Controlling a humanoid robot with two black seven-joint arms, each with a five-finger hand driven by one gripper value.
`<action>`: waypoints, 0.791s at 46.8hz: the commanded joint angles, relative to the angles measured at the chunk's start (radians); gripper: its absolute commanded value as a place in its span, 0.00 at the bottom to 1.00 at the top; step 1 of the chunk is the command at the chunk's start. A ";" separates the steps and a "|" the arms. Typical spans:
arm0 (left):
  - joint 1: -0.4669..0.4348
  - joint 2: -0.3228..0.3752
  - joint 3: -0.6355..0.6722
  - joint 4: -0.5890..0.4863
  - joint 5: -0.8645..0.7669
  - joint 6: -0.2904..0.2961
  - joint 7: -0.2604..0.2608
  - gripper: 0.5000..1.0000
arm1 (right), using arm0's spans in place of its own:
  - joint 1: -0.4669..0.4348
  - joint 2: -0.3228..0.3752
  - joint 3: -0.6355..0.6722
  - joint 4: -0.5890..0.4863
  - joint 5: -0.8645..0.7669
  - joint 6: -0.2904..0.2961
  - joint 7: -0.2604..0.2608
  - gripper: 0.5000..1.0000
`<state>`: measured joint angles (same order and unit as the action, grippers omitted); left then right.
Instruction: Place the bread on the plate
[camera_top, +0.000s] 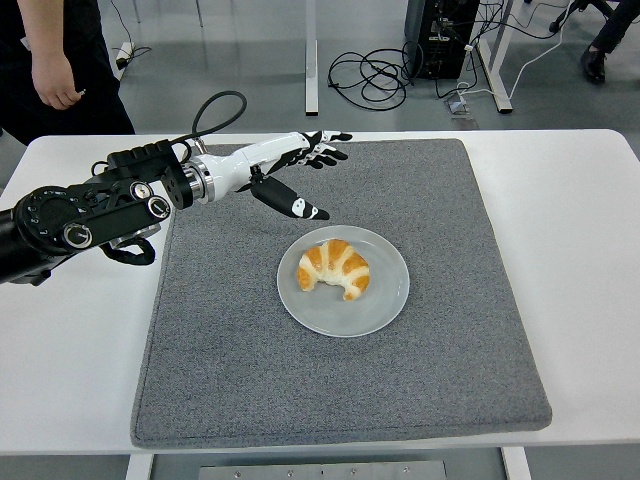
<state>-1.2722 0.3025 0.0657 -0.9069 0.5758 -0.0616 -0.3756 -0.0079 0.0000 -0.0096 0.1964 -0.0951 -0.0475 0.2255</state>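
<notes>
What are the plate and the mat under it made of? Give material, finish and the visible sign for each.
Plate: probably glazed ceramic or hard plastic; pale, smooth, with a soft sheen on its rim.
Mat: seemingly felt or a similar fabric; grey, matte and speckled, with no shine and a slightly thick edge.

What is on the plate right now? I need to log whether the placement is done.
A croissant lies on the plate, nothing else. The left hand is open above the grey mat, clear of both. The plate surface under the croissant is covered.
</notes>
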 joint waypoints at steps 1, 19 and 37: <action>0.011 0.012 -0.021 0.000 -0.040 -0.007 0.000 0.84 | 0.000 0.000 0.000 0.000 0.000 0.000 0.000 1.00; 0.066 0.040 -0.150 0.095 -0.310 -0.070 -0.002 0.86 | 0.000 0.000 0.000 0.000 0.000 0.000 0.000 1.00; 0.182 0.029 -0.346 0.197 -0.409 -0.176 0.001 0.86 | 0.000 0.000 0.000 0.000 0.000 0.002 0.000 1.00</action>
<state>-1.1062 0.3335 -0.2544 -0.7140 0.1670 -0.2368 -0.3754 -0.0077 0.0000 -0.0092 0.1964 -0.0951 -0.0468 0.2257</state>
